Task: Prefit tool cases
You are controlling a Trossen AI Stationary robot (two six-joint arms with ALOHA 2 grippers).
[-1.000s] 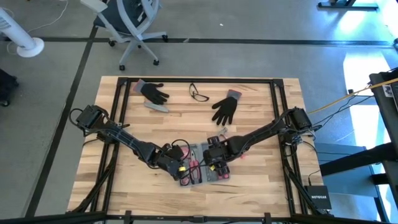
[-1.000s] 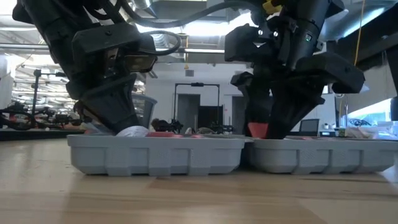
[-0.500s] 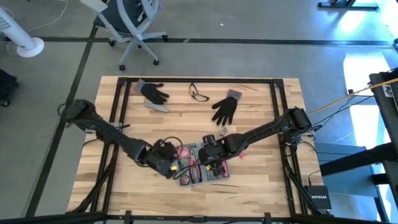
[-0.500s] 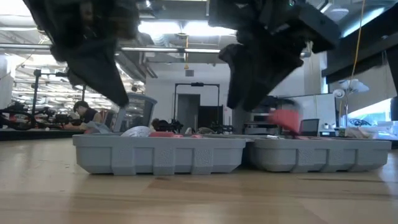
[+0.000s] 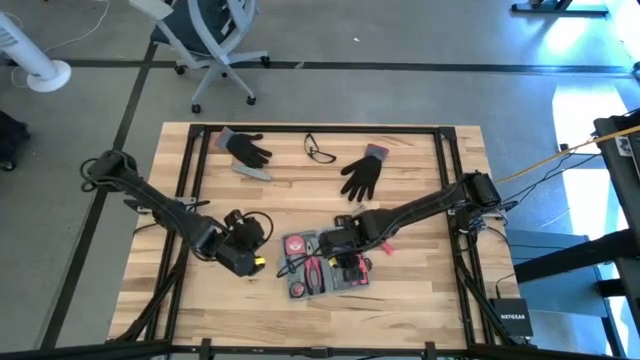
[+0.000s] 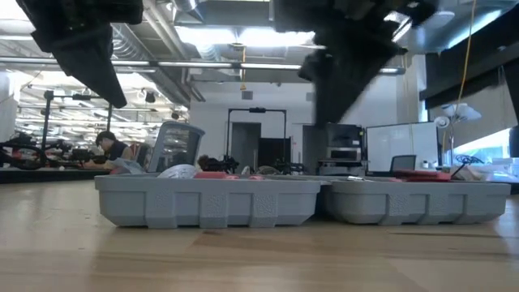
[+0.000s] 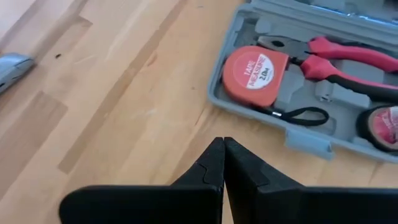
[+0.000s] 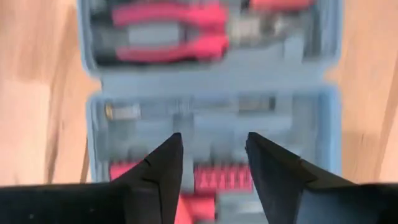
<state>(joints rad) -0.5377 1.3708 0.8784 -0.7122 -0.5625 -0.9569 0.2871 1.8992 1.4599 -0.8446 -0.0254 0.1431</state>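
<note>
I see the open tool case [image 5: 322,268] lying low in the centre of the high view, with a red tape measure [image 7: 255,70] and red-handled pliers [image 7: 348,55] in its recesses. My right gripper [image 8: 212,163] hangs over it, fingers parted and apparently empty, though that view is blurred. My left gripper [image 7: 222,163], pinched fully together and empty, sits left of the case over the bare table [image 5: 420,160].
</note>
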